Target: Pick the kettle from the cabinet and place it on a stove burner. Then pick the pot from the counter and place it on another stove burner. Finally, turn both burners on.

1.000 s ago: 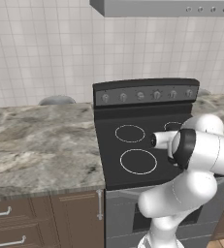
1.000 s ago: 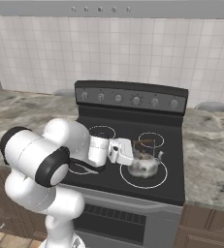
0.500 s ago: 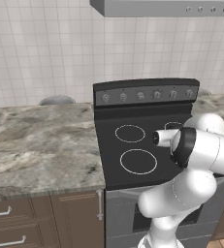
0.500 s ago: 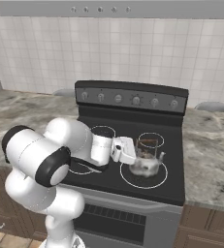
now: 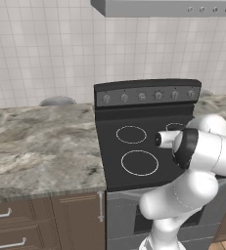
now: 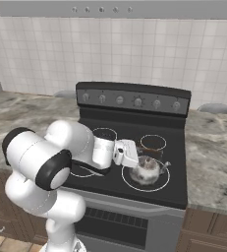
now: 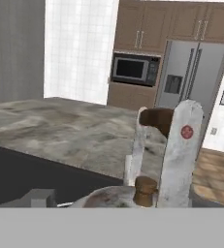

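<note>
Now the wide pincer [image 6: 136, 156] stands by the kettle [image 6: 146, 170], probably light and slippery, best gripped at its handle.

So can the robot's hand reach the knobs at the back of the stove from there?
Probably yes. The gripper sits by the kettle on a front burner, and nothing stands between it and the knobs on the back panel.

Steel range hood [image 5: 168, 7] at twelve o'clock, white tiled wall [image 5: 41, 53] behind; microwave [image 7: 134, 69] (built in) and steel fridge [image 7: 193, 82] in the hand camera's view.
</note>
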